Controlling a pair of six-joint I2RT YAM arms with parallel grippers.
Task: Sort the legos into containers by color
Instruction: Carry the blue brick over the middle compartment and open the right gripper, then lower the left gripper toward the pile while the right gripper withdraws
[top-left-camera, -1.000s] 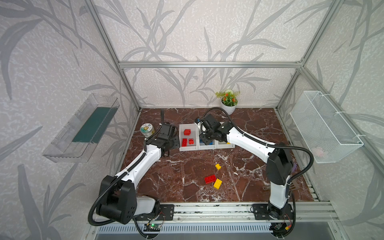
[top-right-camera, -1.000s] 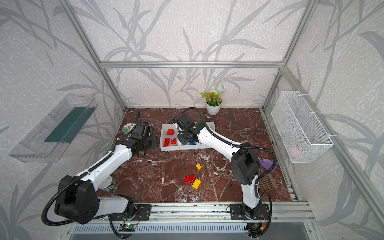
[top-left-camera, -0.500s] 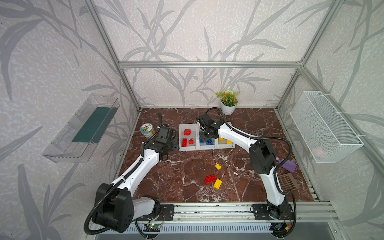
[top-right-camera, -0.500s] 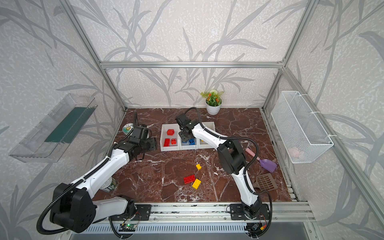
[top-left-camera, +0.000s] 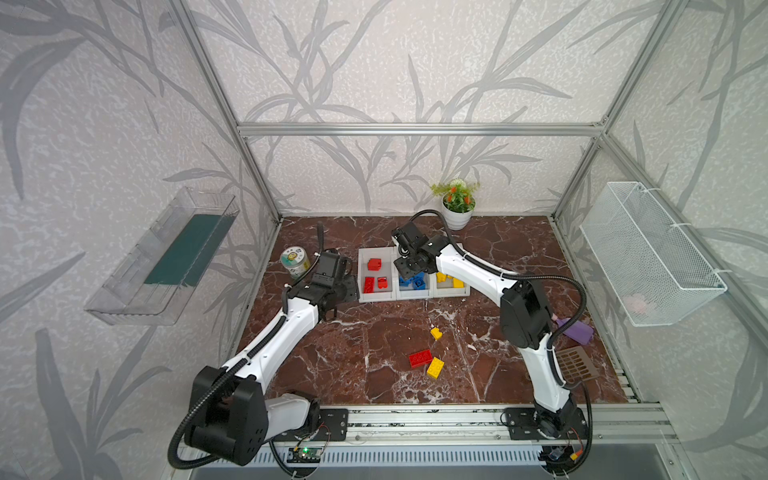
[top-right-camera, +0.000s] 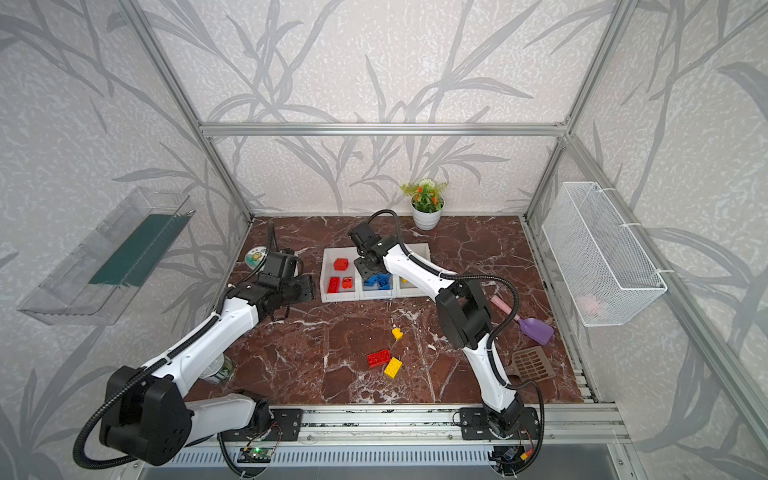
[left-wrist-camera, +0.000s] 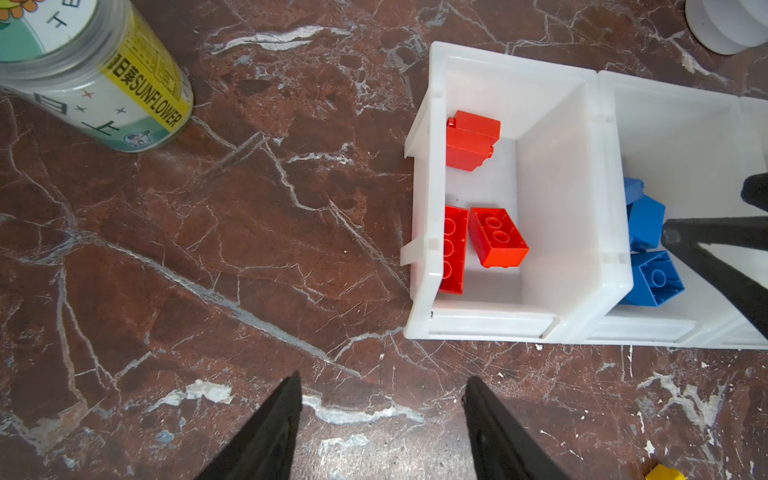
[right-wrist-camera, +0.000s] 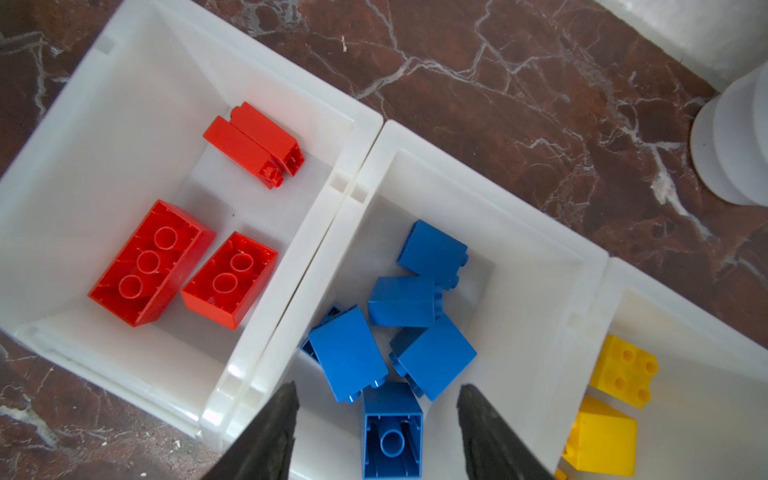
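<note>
Right wrist view: the right jaws stand spread over the middle white bin, with an upended blue brick lying loose between them (touching neither) beside the other blue bricks. The neighbouring bin holds red bricks, and the third bin holds yellow bricks. The left jaws, spread and empty, hover over bare counter. In both top views a red oblong brick, a larger yellow brick and a small yellow brick lie on the counter, well apart from the bins.

Three joined bins sit on the counter, legos inside each. Three loose legos lie in front of the bins; a can stands left of them, a plant behind, a scoop well right.
</note>
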